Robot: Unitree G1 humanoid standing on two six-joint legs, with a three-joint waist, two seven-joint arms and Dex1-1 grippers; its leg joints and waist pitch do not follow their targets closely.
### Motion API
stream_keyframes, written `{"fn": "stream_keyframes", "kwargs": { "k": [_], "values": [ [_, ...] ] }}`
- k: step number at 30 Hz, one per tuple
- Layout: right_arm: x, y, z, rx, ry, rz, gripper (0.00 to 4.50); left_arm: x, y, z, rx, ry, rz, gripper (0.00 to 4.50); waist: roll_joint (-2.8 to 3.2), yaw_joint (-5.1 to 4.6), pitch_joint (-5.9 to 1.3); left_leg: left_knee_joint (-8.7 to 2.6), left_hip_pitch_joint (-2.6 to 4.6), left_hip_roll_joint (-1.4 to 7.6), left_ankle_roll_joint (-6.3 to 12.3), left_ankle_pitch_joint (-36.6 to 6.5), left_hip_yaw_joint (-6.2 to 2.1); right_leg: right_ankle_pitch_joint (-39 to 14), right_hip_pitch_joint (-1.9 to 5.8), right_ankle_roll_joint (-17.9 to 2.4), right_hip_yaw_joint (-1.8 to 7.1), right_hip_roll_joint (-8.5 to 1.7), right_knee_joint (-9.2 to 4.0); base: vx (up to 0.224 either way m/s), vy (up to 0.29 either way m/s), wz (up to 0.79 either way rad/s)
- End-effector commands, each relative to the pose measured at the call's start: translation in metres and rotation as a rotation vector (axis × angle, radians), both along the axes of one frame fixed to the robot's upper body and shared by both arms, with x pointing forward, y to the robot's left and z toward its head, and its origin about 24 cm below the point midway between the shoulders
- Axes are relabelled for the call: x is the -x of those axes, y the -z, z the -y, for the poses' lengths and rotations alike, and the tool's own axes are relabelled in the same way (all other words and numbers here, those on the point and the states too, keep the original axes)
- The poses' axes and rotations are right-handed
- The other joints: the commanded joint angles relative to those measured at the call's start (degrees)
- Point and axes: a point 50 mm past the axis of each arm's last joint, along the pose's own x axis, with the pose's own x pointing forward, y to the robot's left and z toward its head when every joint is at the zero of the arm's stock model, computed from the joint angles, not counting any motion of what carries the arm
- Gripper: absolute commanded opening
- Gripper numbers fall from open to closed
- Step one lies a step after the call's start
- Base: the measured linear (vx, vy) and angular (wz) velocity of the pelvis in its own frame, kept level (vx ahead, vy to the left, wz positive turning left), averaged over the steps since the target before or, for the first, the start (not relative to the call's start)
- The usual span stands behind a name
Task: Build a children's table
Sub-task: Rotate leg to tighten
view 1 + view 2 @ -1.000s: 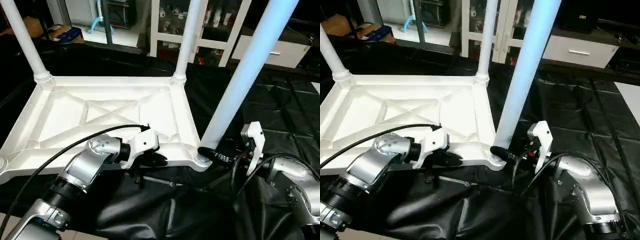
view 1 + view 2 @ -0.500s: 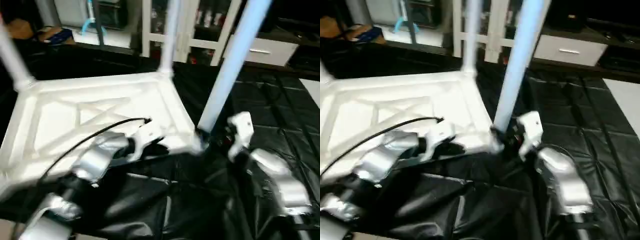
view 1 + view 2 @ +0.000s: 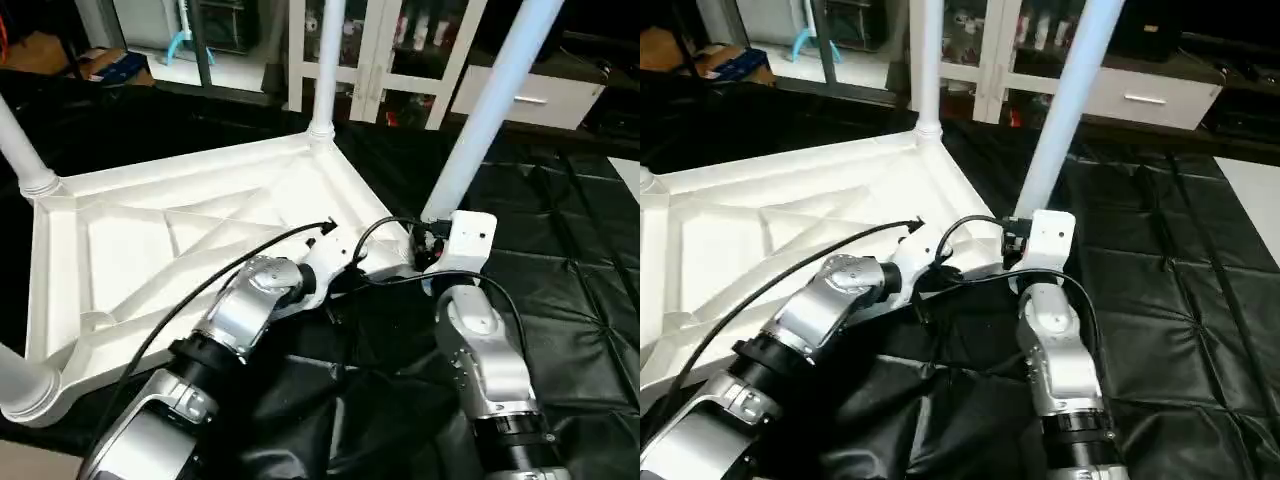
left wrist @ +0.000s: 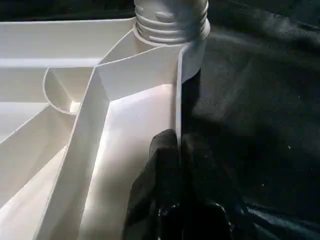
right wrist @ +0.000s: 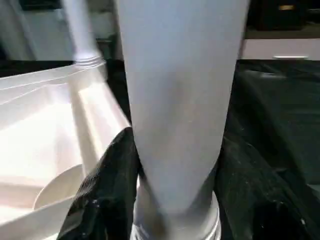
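From my head cameras, the left gripper's fingers are hidden behind its own wrist housing; only the wrist view shows its fingers pinched on the table top's rim (image 4: 177, 90). The near leg (image 3: 490, 105) runs off the upper edge, and its base is blocked by the right wrist block (image 3: 468, 240). The right gripper (image 5: 172, 165) shows best in the wrist view, the leg filling the gap between its fingers. The far leg (image 3: 327, 60) is also cut off above. The cabinet (image 3: 400, 50) contents are too small to tell.
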Motion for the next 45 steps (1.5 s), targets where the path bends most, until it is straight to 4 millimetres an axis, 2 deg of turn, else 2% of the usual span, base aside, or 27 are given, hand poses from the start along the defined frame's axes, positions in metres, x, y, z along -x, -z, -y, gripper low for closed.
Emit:
{"fn": "stream_keyframes", "kwargs": {
  "k": [1,3,4,5,6,7,8,9,10,11,12,13,14,18,21,22,24,25,26,28,30,34,39,41,43,44,45],
  "values": [
    [0.005,-0.018,0.027,0.04,0.002,0.096,2.61,0.004,0.012,-0.027,-0.053,-0.007,-0.046,0.0,-0.02,0.34,-3.77,-4.19,0.55,2.33,4.51,-7.7,-0.97,-5.6,2.95,-12.6,1.5,-2.56,-2.73,0.0,0.0,0.0],
    [0.006,-0.022,0.033,0.041,-0.031,0.11,2.9,0.008,0.012,-0.028,-0.05,0.048,-0.055,0.0,0.02,0.4,-3.74,-4.21,0.54,2.48,4.81,-8.1,-1.01,-6.7,2.95,-12.9,1.52,-2.65,-2.73,0.0,0.0,0.0],
    [0.008,-0.024,0.036,0.028,-0.08,0.119,2.9,0.012,0.013,-0.03,-0.047,0.097,-0.069,0.0,0.05,0.39,-3.66,-4.29,0.7,2.53,4.71,-9.0,-0.99,-8.2,2.8,-13.0,1.52,-2.68,-2.92,0.0,0.0,0.0],
    [0.01,-0.024,0.036,0.019,-0.184,0.107,3.0,0.015,0.013,-0.034,-0.054,0.132,-0.072,0.0,0.48,0.47,-3.55,-4.37,0.76,2.58,4.56,-9.6,-1.11,-9.0,2.75,-13.0,1.52,-2.65,-2.97,0.0,0.0,0.0],
    [0.013,-0.024,0.036,0.013,-0.25,0.096,3.06,0.017,0.014,-0.036,-0.056,0.162,-0.071,0.0,0.39,0.46,-3.49,-4.46,0.86,2.68,4.39,-10.3,-1.05,-9.6,2.69,-13.0,1.5,-2.57,-3.1,0.0,0.0,0.0],
    [0.02,-0.022,0.037,0.003,-0.425,0.048,3.12,0.024,0.014,-0.04,-0.052,0.241,-0.1,0.0,0.34,0.63,-3.49,-4.44,0.9,2.75,4.48,-10.5,-1.08,-9.1,2.83,-13.3,1.54,-2.55,-2.96,0.0,0.0,0.0],
    [0.02,-0.022,0.037,0.003,-0.425,0.048,3.35,0.024,0.014,-0.04,-0.052,0.241,-0.1,0.0,0.39,0.73,-3.48,-4.46,0.97,2.81,4.64,-10.6,-1.12,-9.0,2.89,-13.5,1.53,-2.57,-2.92,0.0,0.0,0.0],
    [0.024,-0.021,0.039,0.01,-0.493,0.032,3.35,0.027,0.014,-0.041,-0.052,0.265,-0.11,0.0,0.35,0.79,-3.44,-4.42,0.93,2.91,4.74,-10.1,-0.98,-8.3,2.74,-13.9,1.6,-2.63,-2.89,0.0,0.0,0.0],
    [0.037,-0.019,0.042,0.066,-0.676,-0.011,3.35,0.03,0.014,-0.047,-0.063,0.309,-0.114,0.0,0.31,1.05,-3.42,-4.42,1.01,2.89,4.78,-10.8,-0.99,-9.2,2.75,-14.1,1.54,-2.67,-3.0,0.0,0.0,0.0],
    [0.038,-0.019,0.043,0.07,-0.691,-0.015,3.35,0.03,0.014,-0.047,-0.063,0.311,-0.115,0.0,0.23,1.26,-3.41,-4.43,1.06,3.0,4.71,-11.0,-1.05,-9.6,2.92,-14.0,1.54,-2.74,-2.97,0.0,0.0,0.0],
    [0.042,-0.018,0.045,0.097,-0.749,-0.026,3.35,0.031,0.014,-0.049,-0.058,0.316,-0.121,0.0,0.43,1.41,-3.14,-4.56,1.11,3.07,4.63,-11.9,-0.97,-11.1,2.64,-13.8,1.61,-2.78,-3.14,0.0,0.0,0.0],
    [0.046,-0.017,0.05,0.102,-0.79,-0.054,3.35,0.03,0.013,-0.051,-0.049,0.312,-0.128,0.0,0.3,1.48,-3.12,-4.61,1.08,3.05,4.08,-12.8,-0.98,-13.1,2.66,-13.4,1.61,-2.9,-3.35,0.0,0.0,0.0],
    [0.046,-0.017,0.053,0.105,-0.802,-0.061,3.35,0.03,0.013,-0.052,-0.05,0.313,-0.128,0.0,-0.06,1.41,-3.14,-4.66,0.97,3.01,3.62,-13.6,-1.05,-15.1,2.63,-13.0,1.6,-3.0,-3.5,0.0,0.0,0.0],
    [0.047,-0.017,0.056,0.087,-0.846,-0.072,3.35,0.03,0.01,-0.055,-0.048,0.319,-0.127,0.0,-0.02,1.3,-3.17,-4.72,0.94,3.01,2.81,-14.4,-1.26,-18.5,2.4,-12.0,1.59,-3.13,-3.82,0.0,0.0,0.0],
    [0.048,-0.017,0.052,0.053,-0.9,-0.085,3.35,0.032,0.009,-0.055,-0.037,0.333,-0.128,0.0,-0.02,1.01,-3.31,-4.63,0.88,2.97,3.09,-12.9,-1.25,-16.3,2.4,-12.5,1.55,-2.97,-3.57,0.0,0.0,0.0],
    [0.048,-0.017,0.051,0.048,-0.908,-0.086,3.09,0.032,0.008,-0.055,-0.035,0.336,-0.129,0.0,-0.02,0.99,-3.39,-4.57,0.82,2.95,3.33,-12.4,-1.26,-15.4,2.55,-12.8,1.53,-3.02,-3.43,0.0,0.0,0.0],
    [0.049,-0.016,0.049,0.035,-0.931,-0.092,3.0,0.033,0.008,-0.054,-0.031,0.345,-0.131,0.0,-0.02,1.0,-3.55,-4.4,0.78,2.98,4.24,-10.2,-1.2,-12.0,2.64,-13.8,1.48,-2.99,-3.08,0.0,0.0,0.0],
    [0.049,-0.015,0.048,0.028,-0.941,-0.096,2.89,0.034,0.008,-0.054,-0.028,0.351,-0.134,0.0,-0.68,0.99,-3.82,-4.17,0.77,2.95,4.94,-8.8,-1.03,-10.3,2.78,-14.4,1.46,-2.97,-2.87,0.0,0.0,0.0],
    [0.049,-0.015,0.048,0.026,-0.946,-0.098,2.89,0.034,0.008,-0.054,-0.027,0.354,-0.136,0.0,-0.45,1.15,-3.79,-4.16,0.77,2.98,5.21,-8.1,-1.11,-9.7,2.82,-14.7,1.48,-3.1,-2.67,0.0,0.0,0.0],
    [0.049,-0.014,0.048,0.015,-0.95,-0.099,2.58,0.035,0.009,-0.053,-0.027,0.361,-0.14,0.0,-0.31,1.14,-3.68,-4.11,0.79,2.96,5.94,-7.7,-0.99,-9.6,2.74,-15.1,1.44,-3.06,-2.76,0.0,0.0,0.0],
    [0.049,-0.014,0.048,0.021,-0.944,-0.099,2.53,0.035,0.009,-0.053,-0.027,0.363,-0.141,0.0,-0.26,1.16,-3.64,-4.15,0.86,2.97,5.63,-8.6,-0.99,-11.1,2.7,-15.0,1.42,-3.09,-2.93,0.0,0.0,0.0],
    [0.049,-0.012,0.051,0.039,-0.929,-0.108,2.16,0.035,0.008,-0.053,-0.029,0.365,-0.142,0.0,-0.28,1.13,-3.55,-4.28,0.9,3.01,4.61,-10.1,-1.07,-14.0,2.62,-14.0,1.45,-3.08,-3.17,0.0,0.0,0.0],
    [0.046,-0.007,0.055,0.08,-0.849,-0.108,1.92,0.034,0.009,-0.052,-0.039,0.351,-0.144,0.0,-0.11,1.12,-3.72,-4.21,0.94,2.97,4.3,-9.4,-1.04,-12.3,2.6,-14.2,1.46,-3.05,-3.0,0.0,0.0,0.0],
    [0.039,-0.001,0.058,0.115,-0.72,-0.108,1.89,0.029,0.009,-0.05,-0.039,0.295,-0.142,0.0,-0.1,1.03,-3.68,-4.24,0.9,2.95,4.12,-9.9,-1.02,-12.8,2.58,-14.2,1.44,-2.97,-3.04,0.0,0.0,0.0],
    [0.03,0.006,0.064,0.133,-0.52,-0.111,1.87,0.021,0.007,-0.046,-0.032,0.207,-0.124,0.0,-0.13,0.79,-3.53,-4.4,0.92,2.89,2.62,-11.8,-1.08,-16.5,2.36,-13.4,1.44,-3.0,-3.45,0.0,0.0,0.0],
    [0.03,0.006,0.064,0.133,-0.52,-0.111,1.86,0.021,0.007,-0.046,-0.032,0.207,-0.124,0.0,-0.16,0.72,-3.5,-4.41,0.89,2.81,2.05,-12.2,-1.09,-17.8,2.27,-13.1,1.45,-3.04,-3.59,0.0,0.0,0.0],
    [0.027,0.008,0.066,0.138,-0.439,-0.115,1.86,0.018,0.007,-0.044,-0.034,0.177,-0.117,0.0,-0.15,0.62,-3.5,-4.58,0.85,2.77,1.19,-13.4,-1.32,-19.9,2.34,-12.2,1.38,-2.99,-3.76,0.0,0.0,0.0]
  ]
}}
